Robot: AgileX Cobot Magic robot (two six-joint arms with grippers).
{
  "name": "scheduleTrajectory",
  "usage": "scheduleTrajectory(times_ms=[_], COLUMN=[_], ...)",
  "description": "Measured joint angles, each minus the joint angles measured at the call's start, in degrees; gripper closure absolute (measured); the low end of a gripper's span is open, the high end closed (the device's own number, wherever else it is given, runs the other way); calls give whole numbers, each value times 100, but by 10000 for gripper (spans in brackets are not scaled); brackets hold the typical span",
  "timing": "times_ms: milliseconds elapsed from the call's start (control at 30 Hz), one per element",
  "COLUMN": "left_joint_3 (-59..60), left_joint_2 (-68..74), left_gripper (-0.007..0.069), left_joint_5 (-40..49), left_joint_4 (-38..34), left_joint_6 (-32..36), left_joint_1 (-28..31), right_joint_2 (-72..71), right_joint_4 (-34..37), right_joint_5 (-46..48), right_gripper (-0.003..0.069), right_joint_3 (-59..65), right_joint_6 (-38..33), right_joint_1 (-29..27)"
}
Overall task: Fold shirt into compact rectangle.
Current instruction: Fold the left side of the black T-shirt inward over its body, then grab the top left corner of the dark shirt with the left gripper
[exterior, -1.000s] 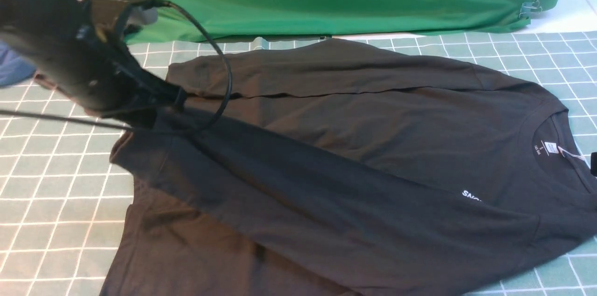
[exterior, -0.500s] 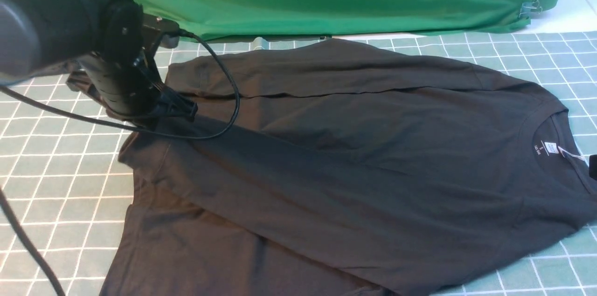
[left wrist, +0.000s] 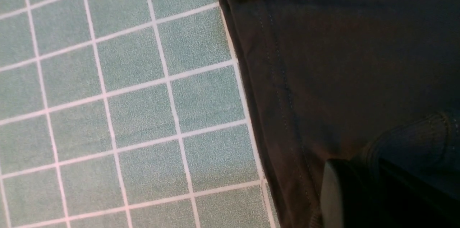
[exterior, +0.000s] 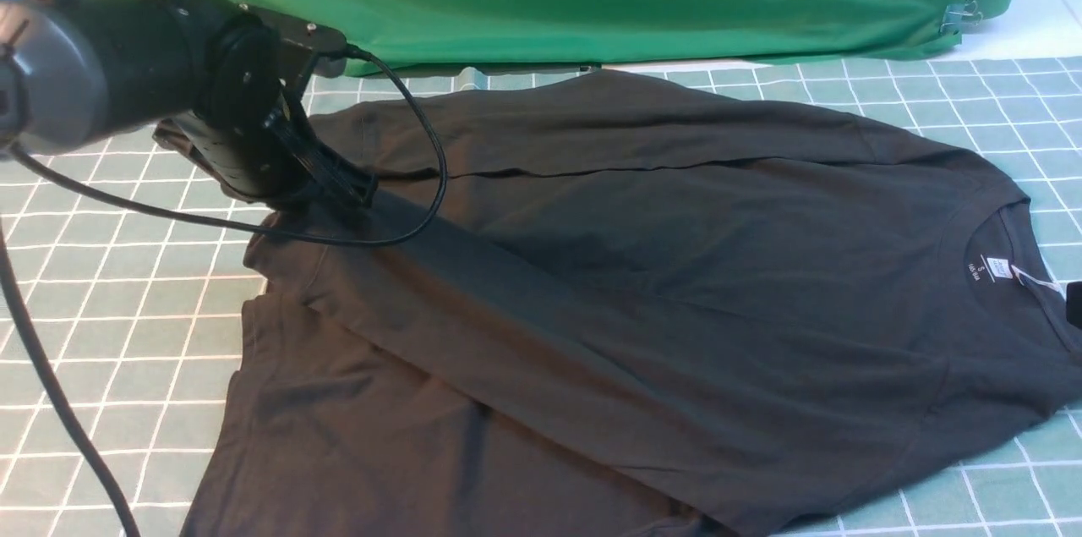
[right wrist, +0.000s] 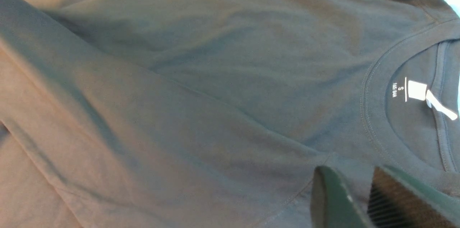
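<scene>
1. black long-sleeved cotton shirt (exterior: 676, 266) lies flat on green checked tablecloth (exterior: 127, 309), collar right, hem left.
2. left gripper (exterior: 351, 186) is clamped on the sleeve cuff (exterior: 287, 262) and has dragged it farther and rightward; the sleeve now crosses the chest and hides the white print.
3. right gripper (right wrist: 354, 185) hangs by the collar, jaws slightly apart, holding nothing.
4. sleeve fold-in looks nearly done; release likely next.

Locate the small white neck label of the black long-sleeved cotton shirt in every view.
Front view: small white neck label at far right, inside the round collar.
Left wrist view: not in it; only the black long-sleeved cotton shirt edge and green checked tablecloth.
Right wrist view: label inside the same collar.
Shared landmark: the sleeve laid diagonally across the shirt; its ribbed cuff shows in the left wrist view.
</scene>
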Motion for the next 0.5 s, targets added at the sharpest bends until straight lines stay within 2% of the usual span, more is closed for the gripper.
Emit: scheduleTrajectory(times_ms=[133, 267, 333, 400, 500], left_joint_3=[0, -34, -128, -339, -792], left_joint_2=[33, 33, 39, 49, 82], left_gripper=[497, 325, 263, 218, 199], left_joint_5=[-43, -204, -177, -39, 210], left_joint_4=[108, 370, 398, 409, 335], left_joint_6=[-8, -255, -430, -752, -1079], left_joint_1=[0, 0, 0, 0, 0], right_joint_2=[0, 0, 0, 0, 0], right_joint_4=[0, 0, 0, 0, 0], right_joint_5=[0, 0, 0, 0, 0], right_gripper=[495, 494, 494, 494, 494], right_joint_3=[0, 0, 0, 0, 0], right_joint_6=[0, 0, 0, 0, 0], right_joint_1=[0, 0, 0, 0, 0])
